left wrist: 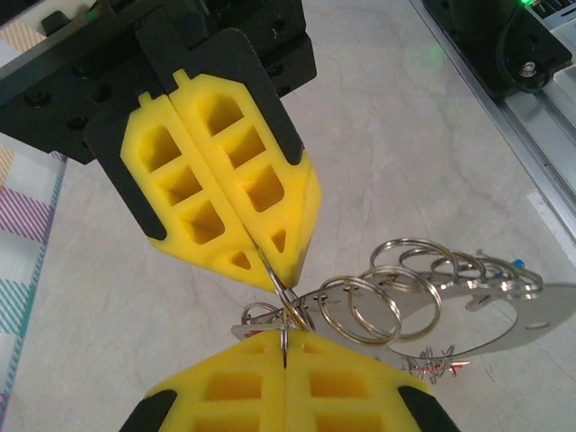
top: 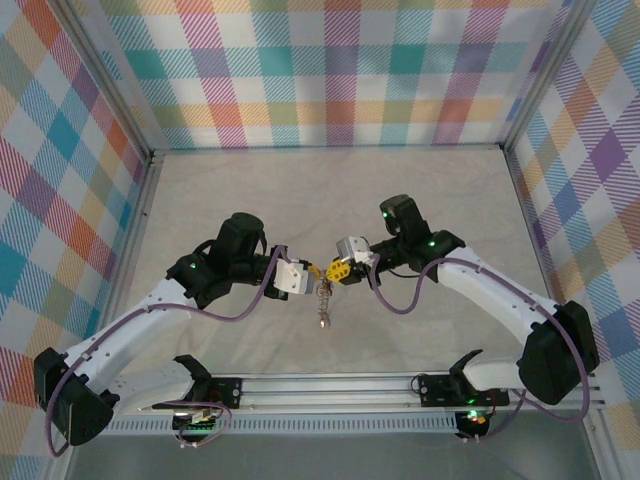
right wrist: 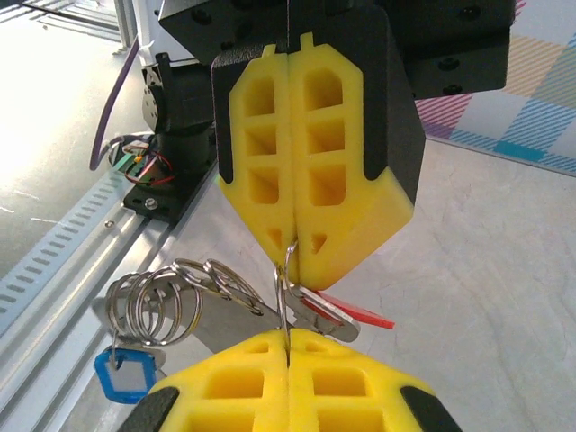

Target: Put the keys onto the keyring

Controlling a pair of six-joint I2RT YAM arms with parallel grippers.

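Note:
Over the middle of the table my left gripper (top: pixel 312 271) and right gripper (top: pixel 338 271) meet tip to tip. Both are shut on the same thin silver ring (right wrist: pixel 285 292) of the keyring (top: pixel 323 298), whose chain of linked rings hangs down between them. In the left wrist view my left gripper (left wrist: pixel 286 349) pinches the ring from below and the right gripper (left wrist: pixel 263 258) from above, with the ring chain (left wrist: pixel 387 297) trailing right. From the right wrist, my right gripper (right wrist: pixel 288 335) faces the left gripper (right wrist: pixel 292 258). A red key (right wrist: pixel 364 316) and a blue-headed key (right wrist: pixel 121 373) hang on the rings.
A flat silver metal plate (left wrist: pixel 504 310) hangs among the rings. The aluminium rail (top: pixel 330 392) with the arm bases runs along the near edge. Checked walls (top: pixel 340 70) close the table on three sides; the beige tabletop (top: pixel 330 190) behind the grippers is bare.

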